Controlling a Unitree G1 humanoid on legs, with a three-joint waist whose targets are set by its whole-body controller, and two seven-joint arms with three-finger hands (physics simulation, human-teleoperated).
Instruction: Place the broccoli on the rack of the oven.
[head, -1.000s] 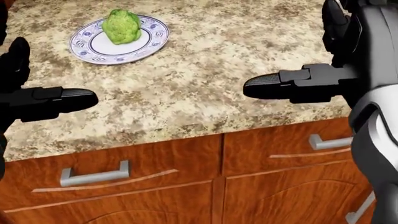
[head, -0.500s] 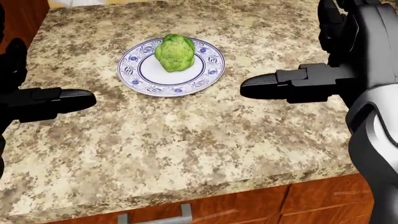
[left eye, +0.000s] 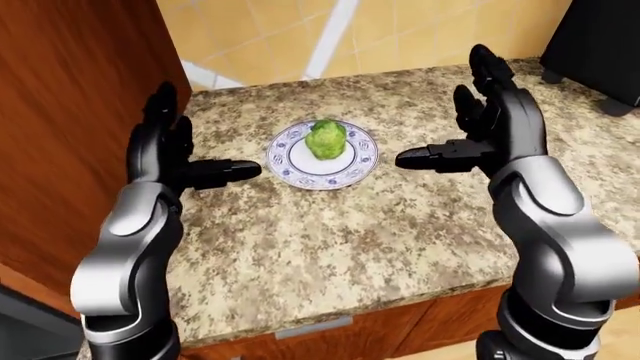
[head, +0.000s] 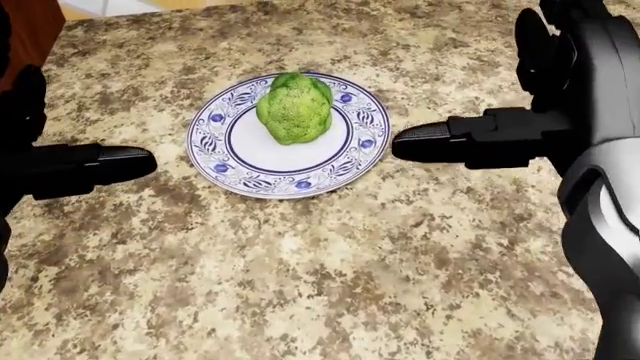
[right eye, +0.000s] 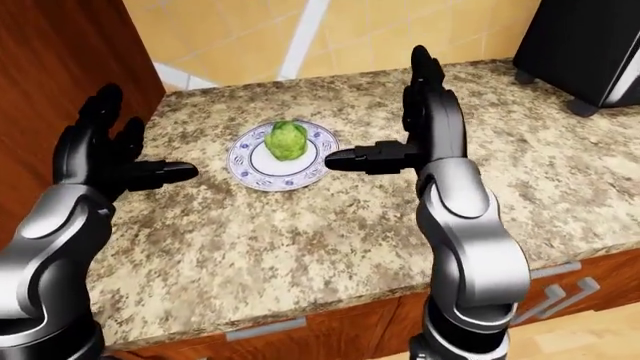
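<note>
In the head view the left hand (head: 60, 161) sat at the left edge, fingers spread, holding nothing. The broccoli (head: 294, 107) stood mid-plate (head: 240, 169) on the speckled counter (head: 300, 285), and the right hand (head: 500, 135) hung just right of the plate, fingers apart too.

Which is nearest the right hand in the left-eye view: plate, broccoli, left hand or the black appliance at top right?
1. Plate, just left of the right hand.
2. Broccoli, at the plate's middle.
3. Black appliance, up at the right; roughly a tie with the broccoli.
4. Left hand, past the plate's left side.
</note>
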